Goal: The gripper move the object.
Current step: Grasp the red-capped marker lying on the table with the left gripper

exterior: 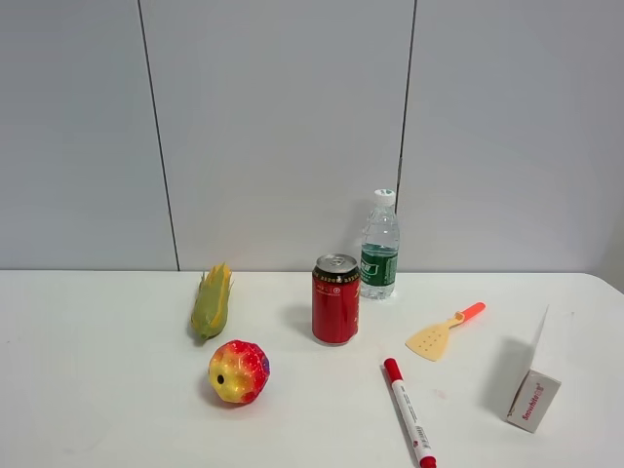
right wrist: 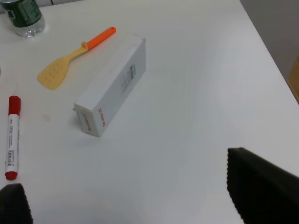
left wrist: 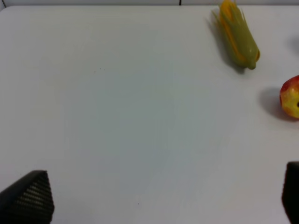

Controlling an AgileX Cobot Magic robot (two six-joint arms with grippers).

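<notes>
Presently, the marker pen (exterior: 409,412) is found lying flat on the white surface (exterior: 97,390), toward the front and right of middle. Its red cap is pointed roughly toward the red can (exterior: 335,299). The yellow spatula (exterior: 444,332) is near it and the white box (exterior: 532,380) is farther right; nothing is touched by the pen. So placed, the barrel is judged open to a grasp across its width.

The right fingers (right wrist: 261,186) are seen spread wide with nothing held, over bare surface and well apart from the pen. The left fingers (left wrist: 28,198) are likewise released and empty, with the corn (left wrist: 238,35) well off.

A printed label is carried on the pen's barrel, red lettering on the box end, and a green label on the bottle (exterior: 379,247). None of it can be read.
</notes>
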